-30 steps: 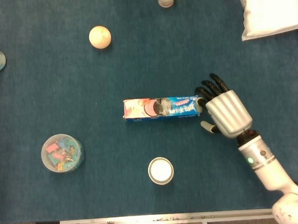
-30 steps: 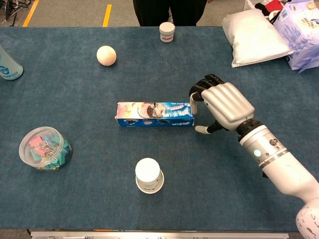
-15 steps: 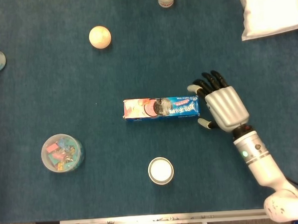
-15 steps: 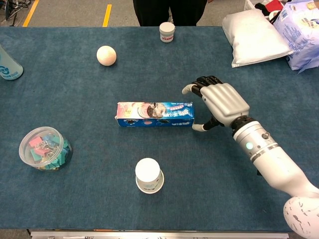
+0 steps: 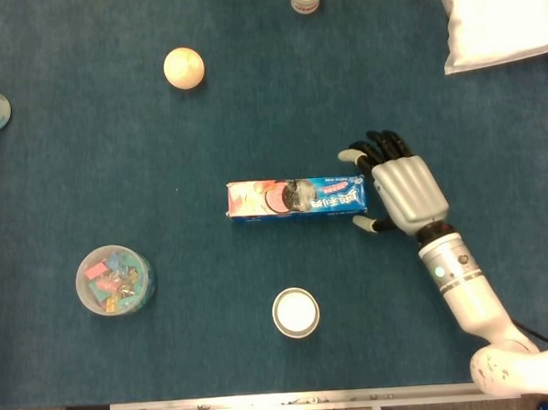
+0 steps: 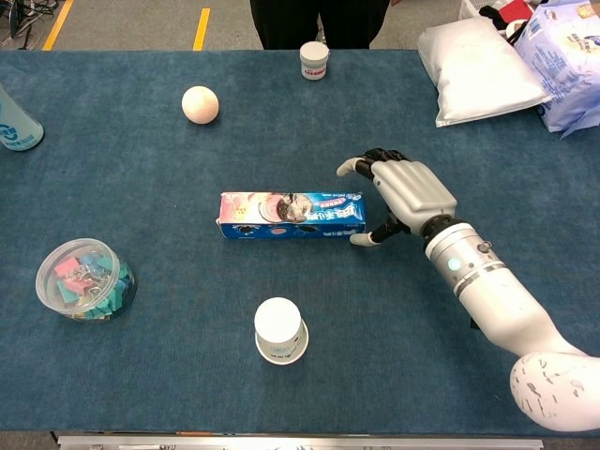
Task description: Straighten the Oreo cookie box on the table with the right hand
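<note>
Right hand in head view lies at 3 o'clock of the Oreo cookie box, fingers apart around its end, holding nothing. In chest view, hand and flat-lying box stand alike at table centre.

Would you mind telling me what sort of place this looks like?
Probably a robot lab or test workspace: a blue-covered table, yellow floor tape behind it, and unrelated props such as a ball and clip tub.
</note>
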